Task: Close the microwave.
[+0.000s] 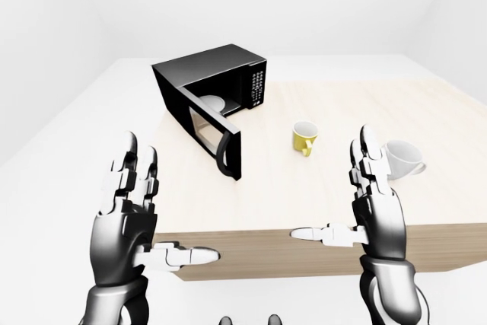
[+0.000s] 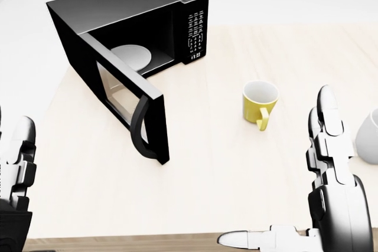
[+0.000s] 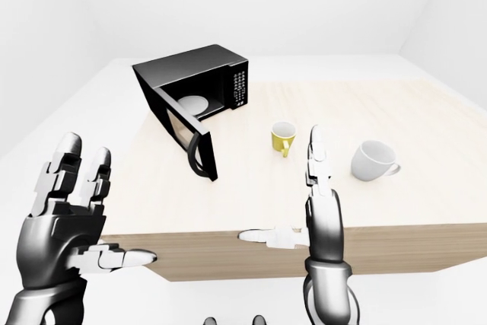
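The black microwave (image 2: 127, 13) stands at the upper left of the wooden table (image 2: 283, 45) in the head view. Its door (image 2: 121, 95) swings wide open toward me, curved handle (image 2: 143, 129) at the free edge, and a white turntable plate (image 2: 134, 57) shows inside. My left hand (image 1: 156, 215) is raised, open and holding nothing, below and left of the door, off the table's near edge. My right hand (image 1: 341, 194) is open too, fingers upright, to the right of the door and apart from it.
A yellow mug (image 2: 260, 102) sits right of the microwave door. A white mug (image 1: 402, 159) stands farther right, just to the right of my right hand's fingers in the head view. The table's near edge (image 1: 266, 227) runs between my hands. White floor and walls surround the table.
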You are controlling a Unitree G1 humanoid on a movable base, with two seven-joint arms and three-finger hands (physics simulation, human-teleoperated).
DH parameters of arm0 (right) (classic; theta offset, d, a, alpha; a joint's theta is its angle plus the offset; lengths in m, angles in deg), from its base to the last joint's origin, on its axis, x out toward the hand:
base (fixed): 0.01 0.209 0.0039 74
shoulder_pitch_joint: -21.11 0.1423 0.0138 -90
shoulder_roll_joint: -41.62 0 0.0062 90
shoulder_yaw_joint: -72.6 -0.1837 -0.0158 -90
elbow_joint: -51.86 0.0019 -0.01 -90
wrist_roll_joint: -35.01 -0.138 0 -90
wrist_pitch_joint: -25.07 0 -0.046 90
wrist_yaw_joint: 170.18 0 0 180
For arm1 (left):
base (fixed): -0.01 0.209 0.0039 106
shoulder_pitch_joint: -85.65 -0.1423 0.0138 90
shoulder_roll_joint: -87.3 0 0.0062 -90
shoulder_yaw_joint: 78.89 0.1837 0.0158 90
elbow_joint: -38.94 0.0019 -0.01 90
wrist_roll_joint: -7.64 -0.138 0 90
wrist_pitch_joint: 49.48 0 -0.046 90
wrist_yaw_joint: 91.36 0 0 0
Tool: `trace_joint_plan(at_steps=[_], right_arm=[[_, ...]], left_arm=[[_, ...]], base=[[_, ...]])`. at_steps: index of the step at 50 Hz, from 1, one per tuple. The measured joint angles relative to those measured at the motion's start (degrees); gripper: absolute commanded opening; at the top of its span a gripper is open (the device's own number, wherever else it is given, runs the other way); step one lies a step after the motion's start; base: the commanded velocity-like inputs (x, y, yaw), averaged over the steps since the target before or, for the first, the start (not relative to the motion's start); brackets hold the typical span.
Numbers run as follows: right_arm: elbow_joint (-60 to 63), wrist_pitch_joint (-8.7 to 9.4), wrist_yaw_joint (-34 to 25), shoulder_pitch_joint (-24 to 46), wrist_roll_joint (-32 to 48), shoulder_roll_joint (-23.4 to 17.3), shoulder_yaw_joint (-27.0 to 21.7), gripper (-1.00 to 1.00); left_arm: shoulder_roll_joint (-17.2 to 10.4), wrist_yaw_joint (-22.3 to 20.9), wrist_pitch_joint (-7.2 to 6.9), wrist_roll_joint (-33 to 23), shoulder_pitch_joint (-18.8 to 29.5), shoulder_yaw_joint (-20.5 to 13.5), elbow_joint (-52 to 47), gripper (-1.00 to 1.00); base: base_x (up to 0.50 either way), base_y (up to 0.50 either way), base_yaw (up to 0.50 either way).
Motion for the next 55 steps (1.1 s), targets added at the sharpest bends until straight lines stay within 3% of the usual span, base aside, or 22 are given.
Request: trace_joint_plan(at_steps=[55], right_arm=[[-1.7,-0.28,0.6,0.4,1.1,-0.2,0.9,1.0]], left_arm=[[-0.6,0.1,0.0,-0.9,-0.3,0.9,1.4,1.0]], base=[[0.0,0.48,0.0]])
